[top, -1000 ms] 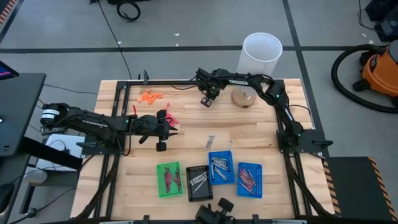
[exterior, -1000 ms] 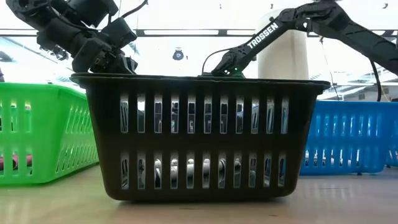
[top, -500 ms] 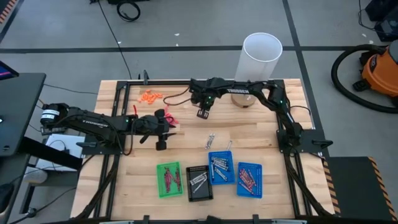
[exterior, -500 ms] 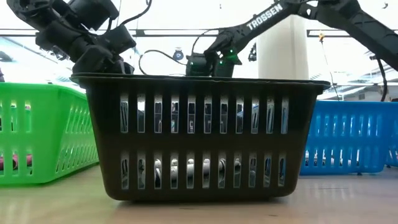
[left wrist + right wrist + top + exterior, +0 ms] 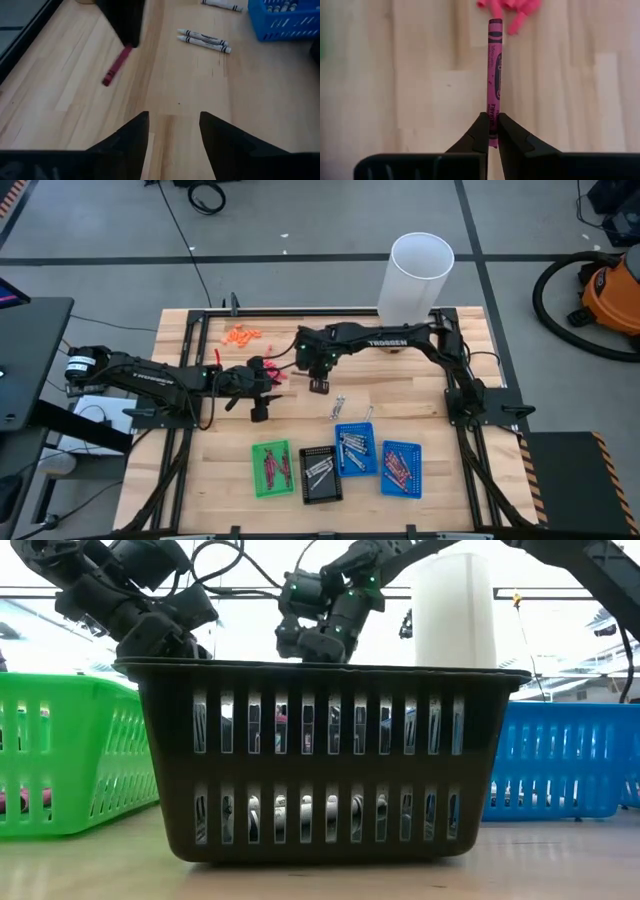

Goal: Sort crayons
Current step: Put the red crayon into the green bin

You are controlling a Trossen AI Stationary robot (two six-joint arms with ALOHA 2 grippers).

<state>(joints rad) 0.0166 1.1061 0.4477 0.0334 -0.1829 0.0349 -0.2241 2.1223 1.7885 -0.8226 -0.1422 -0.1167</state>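
My right gripper point(image 5: 492, 117) is shut on a dark pink crayon point(image 5: 495, 65) above the table's middle point(image 5: 320, 385), just right of the cluster of tiny pink-red bits point(image 5: 272, 370). My left gripper point(image 5: 174, 117) hovers open next to that cluster point(image 5: 268, 376), with nothing between its fingers. It faces the held crayon point(image 5: 117, 65). Three silvery crayons point(image 5: 202, 40) lie flat on the wood point(image 5: 340, 404). More crayons lie in the green tray point(image 5: 271, 469), the black tray point(image 5: 320, 473) and two blue trays point(image 5: 356, 449) point(image 5: 401, 468). My right gripper pinches the crayon's one end point(image 5: 493, 112) between its two fingers. The crayon runs on beyond the fingertips, crosswise to the fingers. In the left wrist view it slants down below the dark fingers point(image 5: 125, 30), its free end point(image 5: 107, 81) clear of the table.
A white cylinder point(image 5: 417, 275) stands at the far edge, and tiny orange bits point(image 5: 241, 335) lie at the far left. In the low view the black tray point(image 5: 320, 760) fills the foreground, with green point(image 5: 60, 755) and blue point(image 5: 560, 760) trays beside it.
My right gripper has swung from the table's far side toward the left and near side, coming in beside the pink-red bits close to my left gripper, with the crayon still held.
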